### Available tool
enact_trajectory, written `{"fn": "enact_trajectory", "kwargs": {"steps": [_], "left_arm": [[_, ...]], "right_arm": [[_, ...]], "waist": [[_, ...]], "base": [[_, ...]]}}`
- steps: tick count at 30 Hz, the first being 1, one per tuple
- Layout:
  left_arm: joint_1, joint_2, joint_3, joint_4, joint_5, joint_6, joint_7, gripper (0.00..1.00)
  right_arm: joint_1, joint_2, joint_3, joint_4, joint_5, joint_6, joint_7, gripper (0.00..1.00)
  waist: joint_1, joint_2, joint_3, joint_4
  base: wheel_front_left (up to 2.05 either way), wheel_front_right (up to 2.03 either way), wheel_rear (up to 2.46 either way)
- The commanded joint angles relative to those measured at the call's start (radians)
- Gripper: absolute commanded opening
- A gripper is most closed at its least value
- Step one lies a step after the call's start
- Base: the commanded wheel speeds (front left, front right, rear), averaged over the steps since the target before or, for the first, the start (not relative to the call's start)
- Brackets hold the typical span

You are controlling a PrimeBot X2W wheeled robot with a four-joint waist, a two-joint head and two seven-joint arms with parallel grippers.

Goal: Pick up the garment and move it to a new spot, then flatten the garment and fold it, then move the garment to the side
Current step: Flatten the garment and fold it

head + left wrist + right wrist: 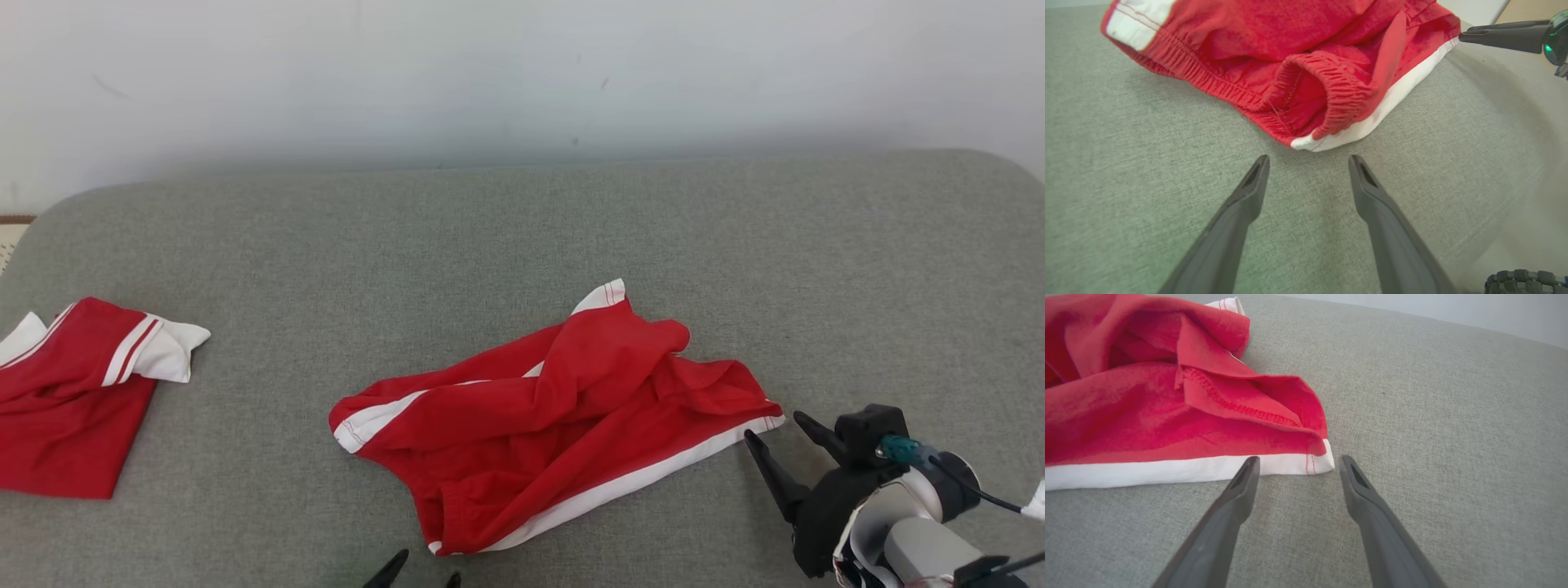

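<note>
Surface: grey fabric cushion (506,229) against a pale wall (490,73), carrying two red garments.
Head view, garment: red shorts with white trim (555,416) lie crumpled near the cushion's front edge, right of its middle, not yet flattened.
Head view, second garment: another red and white piece (73,392) sits folded at the left edge, well apart, likely set aside.
Head view, right gripper: right gripper (771,429) points at the shorts' right corner, fingers spread, just beside the white hem.
Head view, left gripper: left gripper (424,572) shows its tips at the front edge, just below the shorts' near corner.
Left wrist view: left gripper (1308,163) is released, holding nothing; its fingers straddle the line to the elastic waistband corner (1310,139), probably lined up for a pinch.
Right wrist view: right gripper (1296,463) is released too, empty; its left fingertip (1249,465) just overlaps the white hem, left of the corner (1314,463).
Judgement: each arm seems to take one end, so the cloth lifts stretched instead of bunched.
</note>
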Motion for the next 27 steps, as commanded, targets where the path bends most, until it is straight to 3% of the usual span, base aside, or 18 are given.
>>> {"fn": "enact_trajectory", "kwargs": {"steps": [1, 15, 16, 17, 18, 19, 20, 27], "left_arm": [[-0.013, 0.008, -0.004, 0.008, 0.001, 0.0, -0.002, 1.0], [-0.12, 0.024, -0.094, 0.039, 0.004, 0.0, -0.002, 1.0], [-0.124, 0.024, -0.101, 0.04, 0.001, 0.0, -0.002, 0.95], [-0.127, 0.025, -0.11, 0.042, -0.002, 0.0, -0.002, 0.41], [-0.13, 0.027, -0.119, 0.043, -0.004, 0.0, -0.002, 0.0], [-0.133, 0.027, -0.125, 0.041, -0.007, 0.0, -0.002, 0.0], [-0.135, 0.028, -0.13, 0.04, -0.007, 0.0, -0.002, 0.0], [-0.09, 0.03, -0.115, -0.001, -0.023, 0.0, -0.002, 0.0]], "right_arm": [[-0.017, 0.006, 0.006, 0.006, -0.002, 0.0, -0.001, 1.0], [-0.146, 0.037, 0.13, 0.13, 0.056, 0.0, -0.011, 1.0], [-0.154, 0.038, 0.137, 0.14, 0.06, 0.0, -0.014, 1.0], [-0.16, 0.041, 0.143, 0.149, 0.066, 0.0, -0.017, 1.0], [-0.165, 0.042, 0.15, 0.157, 0.07, 0.0, -0.02, 0.7], [-0.168, 0.044, 0.156, 0.165, 0.075, 0.0, -0.022, 0.11], [-0.171, 0.046, 0.163, 0.172, 0.081, 0.0, -0.023, 0.0], [-0.152, 0.041, 0.192, 0.182, 0.13, 0.0, -0.079, 0.0]], "waist": [[0.0, 0.0, 0.008, 0.002], [0.0, 0.0, 0.068, 0.004], [0.0, 0.0, 0.071, 0.005], [0.0, 0.0, 0.073, 0.007], [0.0, 0.0, 0.075, 0.008], [0.0, 0.0, 0.077, 0.009], [0.0, 0.0, 0.077, 0.011], [0.0, 0.0, 0.05, 0.01]], "base": [[0.0, 0.0, 0.0], [0.0, 0.0, 0.0], [0.0, 0.0, 0.0], [0.0, 0.0, 0.0], [0.0, 0.0, 0.0], [0.0, 0.0, 0.0], [0.0, 0.0, 0.0], [0.0, 0.0, 0.0]]}}
